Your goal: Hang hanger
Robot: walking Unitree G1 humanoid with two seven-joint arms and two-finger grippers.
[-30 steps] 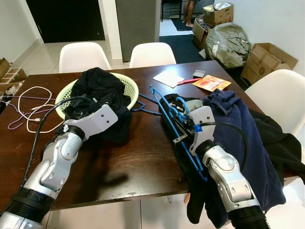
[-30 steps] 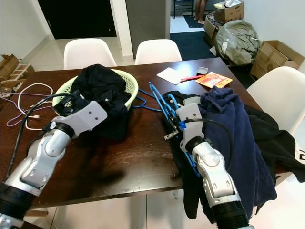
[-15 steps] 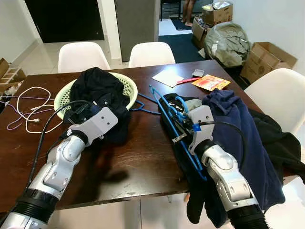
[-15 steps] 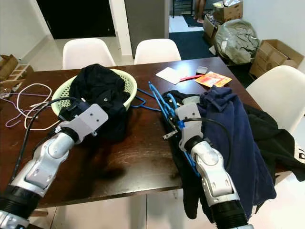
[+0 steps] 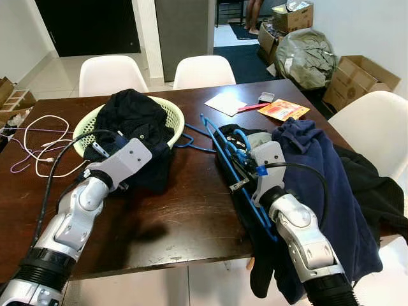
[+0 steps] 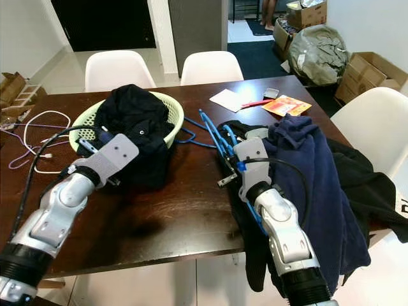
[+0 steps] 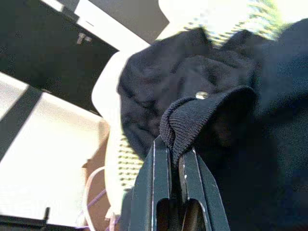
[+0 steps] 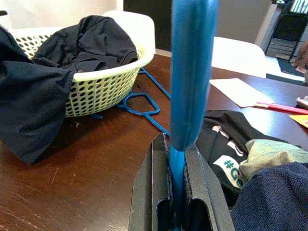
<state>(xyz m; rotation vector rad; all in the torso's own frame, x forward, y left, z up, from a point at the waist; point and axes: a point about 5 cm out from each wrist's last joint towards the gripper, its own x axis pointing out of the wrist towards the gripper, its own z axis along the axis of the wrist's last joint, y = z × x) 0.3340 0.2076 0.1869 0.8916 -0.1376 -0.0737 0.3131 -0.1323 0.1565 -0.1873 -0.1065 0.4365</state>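
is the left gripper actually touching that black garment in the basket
Touching. The left wrist view shows the left gripper with its fingers shut on a ribbed edge of the black garment, which hangs over the green basket.

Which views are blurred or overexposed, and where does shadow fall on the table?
Left wrist view: background blown out white, pale green plastic basket blurred. Right wrist view: blue plastic hanger out of focus up close. Left eye view: sharp; left arm's shadow darkens the dark brown wooden table.

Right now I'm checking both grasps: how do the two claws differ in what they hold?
The left claw is shut on the ribbed hem of the black garment draped over the pale green laundry basket; the right claw is shut on a rigid blue plastic hanger. Both are closed on what they hold.
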